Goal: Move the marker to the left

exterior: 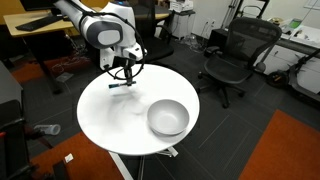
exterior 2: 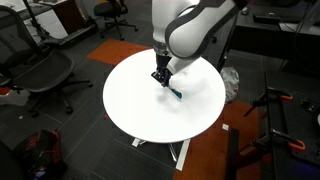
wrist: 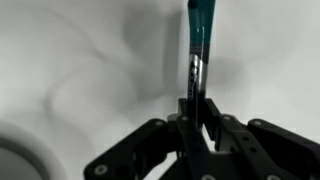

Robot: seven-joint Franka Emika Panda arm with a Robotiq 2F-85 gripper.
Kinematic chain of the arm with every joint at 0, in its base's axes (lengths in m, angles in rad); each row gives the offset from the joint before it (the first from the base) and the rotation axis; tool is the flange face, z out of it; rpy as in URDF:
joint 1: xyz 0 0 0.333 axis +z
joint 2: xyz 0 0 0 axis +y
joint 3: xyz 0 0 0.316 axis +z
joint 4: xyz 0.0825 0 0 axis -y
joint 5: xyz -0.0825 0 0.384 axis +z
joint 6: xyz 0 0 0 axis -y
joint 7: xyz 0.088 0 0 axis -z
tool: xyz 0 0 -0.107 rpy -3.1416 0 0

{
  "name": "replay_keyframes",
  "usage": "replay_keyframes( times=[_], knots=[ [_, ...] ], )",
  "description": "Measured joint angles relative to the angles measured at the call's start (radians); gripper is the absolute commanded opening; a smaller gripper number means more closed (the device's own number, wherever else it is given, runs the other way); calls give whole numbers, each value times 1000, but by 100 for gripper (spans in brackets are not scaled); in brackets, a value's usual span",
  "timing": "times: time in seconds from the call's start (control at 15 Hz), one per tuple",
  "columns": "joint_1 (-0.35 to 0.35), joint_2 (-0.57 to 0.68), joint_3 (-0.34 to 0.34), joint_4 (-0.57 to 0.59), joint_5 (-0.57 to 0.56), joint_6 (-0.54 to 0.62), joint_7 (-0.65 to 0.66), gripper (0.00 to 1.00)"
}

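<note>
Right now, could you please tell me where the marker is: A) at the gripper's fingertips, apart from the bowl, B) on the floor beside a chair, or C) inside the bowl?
A: in the wrist view the marker runs in between the closed fingers of the gripper, and in an exterior view the bowl sits apart from it.

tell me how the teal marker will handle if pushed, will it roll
Likely stiff and light: the marker is a thin stick, tiny beside the bowl. Its round body would probably roll on the smooth table if pushed sideways. Gripped only at its dark end, it may pivot.
</note>
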Motion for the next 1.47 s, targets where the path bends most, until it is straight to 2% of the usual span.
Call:
replay_keyframes(
  times=[0.4, 0.67, 1.07, 1.47],
  knots=[
    [133, 13, -68, 35, -8, 0, 304, 5],
    [162, 44, -74, 71, -10, 0, 438, 5],
    [162, 103, -72, 125, -9, 0, 476, 5],
    [156, 121, -72, 131, -9, 0, 476, 5]
  ],
)
